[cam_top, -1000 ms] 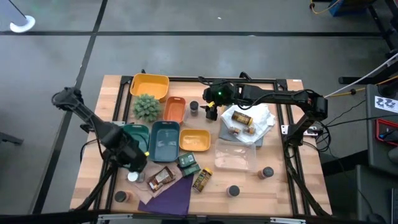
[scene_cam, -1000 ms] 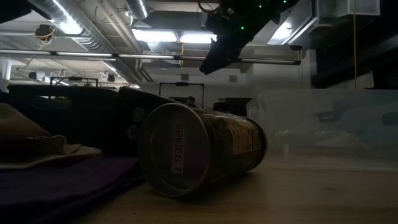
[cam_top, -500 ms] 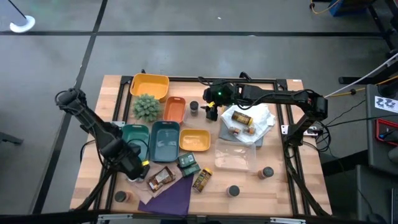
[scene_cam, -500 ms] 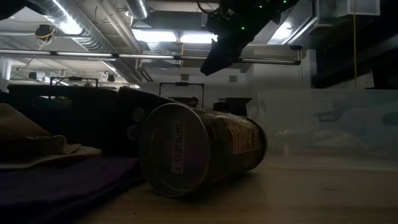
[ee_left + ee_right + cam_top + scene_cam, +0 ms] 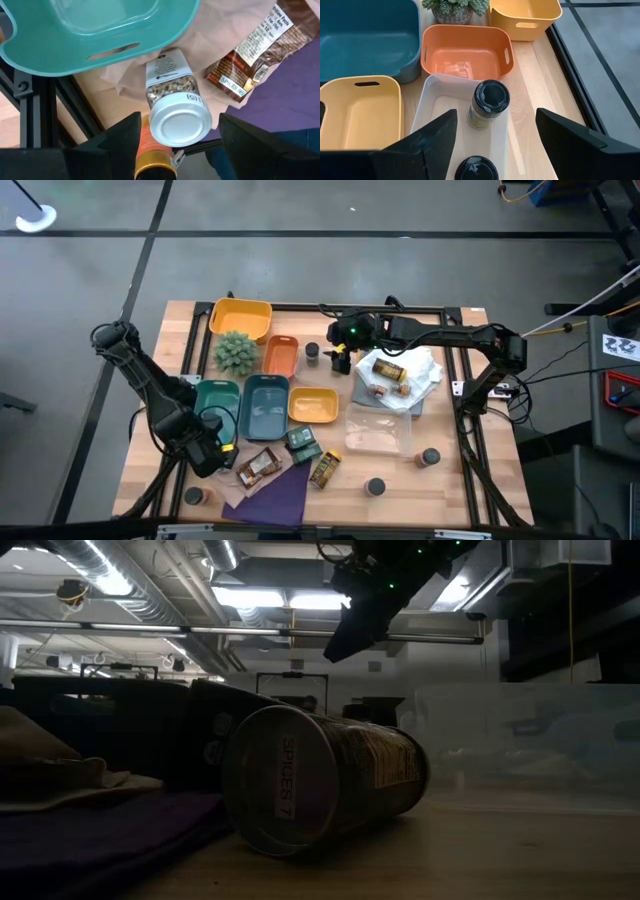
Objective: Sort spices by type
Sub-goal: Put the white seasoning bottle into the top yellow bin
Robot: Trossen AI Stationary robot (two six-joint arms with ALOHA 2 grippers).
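The spices are small jars scattered over the table. One with a white lid (image 5: 181, 122) stands upright on beige cloth, next to the teal tray (image 5: 100, 45). My left gripper (image 5: 180, 115) hangs open over it, pointing down, one finger on either side and apart from it; in the high view my left gripper (image 5: 207, 453) hides this jar. My right gripper (image 5: 496, 111) hovers open above a dark-lidded jar (image 5: 489, 102) standing in a white tray (image 5: 432, 100), with a second dark lid (image 5: 476, 170) nearer. In the low view, my right gripper (image 5: 360, 620) shows high above the table.
Yellow bin (image 5: 240, 318), spiky plant (image 5: 237, 352), orange (image 5: 280, 355), blue (image 5: 265, 402) and yellow (image 5: 313, 405) trays fill the middle. Packets (image 5: 260, 465) lie by a purple cloth (image 5: 270, 495). Loose jars (image 5: 375, 487) (image 5: 428, 458) stand near the front; one lies sideways (image 5: 320, 780).
My left gripper has moved toward the table's near edge and turned about its wrist. It now stands over the white-lidded jar and hides it in the high view. The jar has not moved.
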